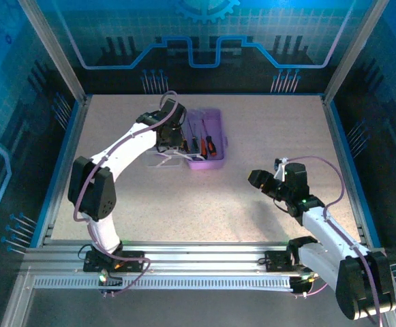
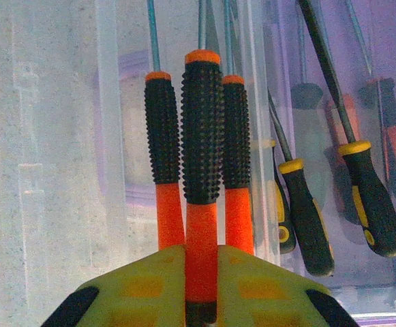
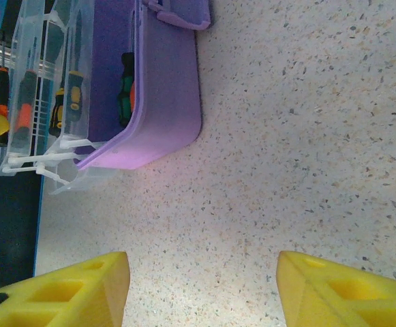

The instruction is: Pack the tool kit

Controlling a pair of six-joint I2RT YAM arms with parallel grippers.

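My left gripper (image 2: 201, 300) is clamped tight on the orange end of one screwdriver (image 2: 202, 136), shaft pointing away from my fingers. I judge this suits laying it into the purple case (image 1: 215, 162) just to the right. My right gripper (image 3: 203, 286) stands half open and empty, with the case beyond and to its left. Shaft tips are cut off. The resting place of the flanking orange screwdrivers (image 2: 162, 136) relative to the clear lid (image 2: 61, 170) is undetermined.
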